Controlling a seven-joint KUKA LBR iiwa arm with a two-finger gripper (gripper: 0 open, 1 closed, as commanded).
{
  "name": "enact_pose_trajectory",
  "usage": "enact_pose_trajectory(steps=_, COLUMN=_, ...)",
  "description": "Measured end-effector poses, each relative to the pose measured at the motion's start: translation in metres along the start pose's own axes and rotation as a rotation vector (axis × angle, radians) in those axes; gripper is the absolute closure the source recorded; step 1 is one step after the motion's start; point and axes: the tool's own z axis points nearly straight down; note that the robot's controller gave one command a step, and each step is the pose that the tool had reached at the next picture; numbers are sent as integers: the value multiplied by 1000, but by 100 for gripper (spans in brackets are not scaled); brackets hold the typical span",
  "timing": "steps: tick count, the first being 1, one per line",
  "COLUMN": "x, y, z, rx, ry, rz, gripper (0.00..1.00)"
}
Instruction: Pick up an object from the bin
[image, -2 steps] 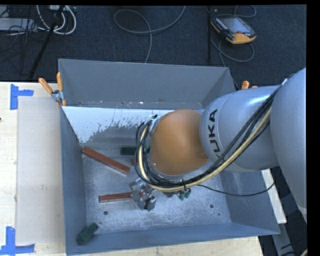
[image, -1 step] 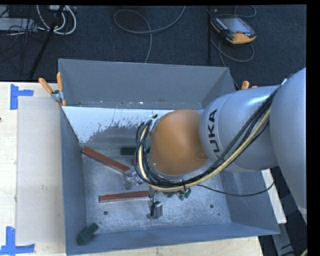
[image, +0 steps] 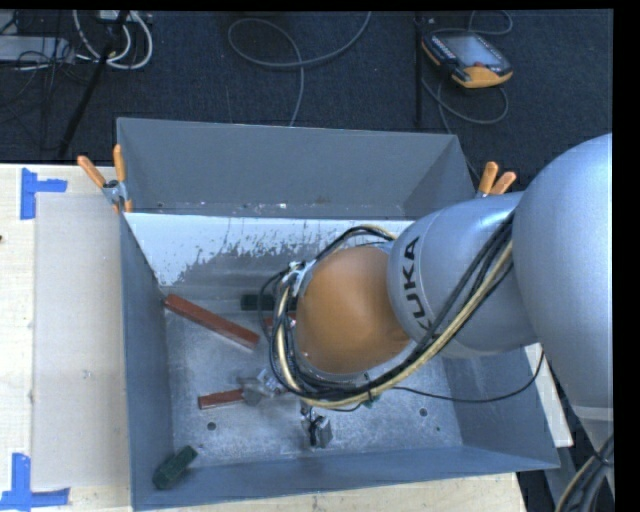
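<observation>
Arm (image: 455, 285) sits mid-bin (image: 280, 170); jaws hidden, can't tell if clenched. Nearest, at its 8 o'clock: 1 red tool (image: 222, 399). Also 1 brown stick (image: 210, 320), 1 black bit (image: 252, 300), 1 green lump (image: 173, 467) at bin's 7 o'clock.

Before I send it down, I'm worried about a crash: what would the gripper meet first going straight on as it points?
Most likely the bare bin floor: the gripper hangs over an open patch. The red-handled tool lies beside it, apparently off that line, though depth is hard to judge.
</observation>
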Motion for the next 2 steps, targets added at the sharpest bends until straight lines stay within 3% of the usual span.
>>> enact_pose_trajectory(steps=1, x=-3, y=-1, z=-3, rx=3, ry=-10, rz=3, gripper=100)
enact_pose_trajectory(steps=2, x=0, y=-1, z=-1, rx=0, ry=0, rz=5, gripper=0)
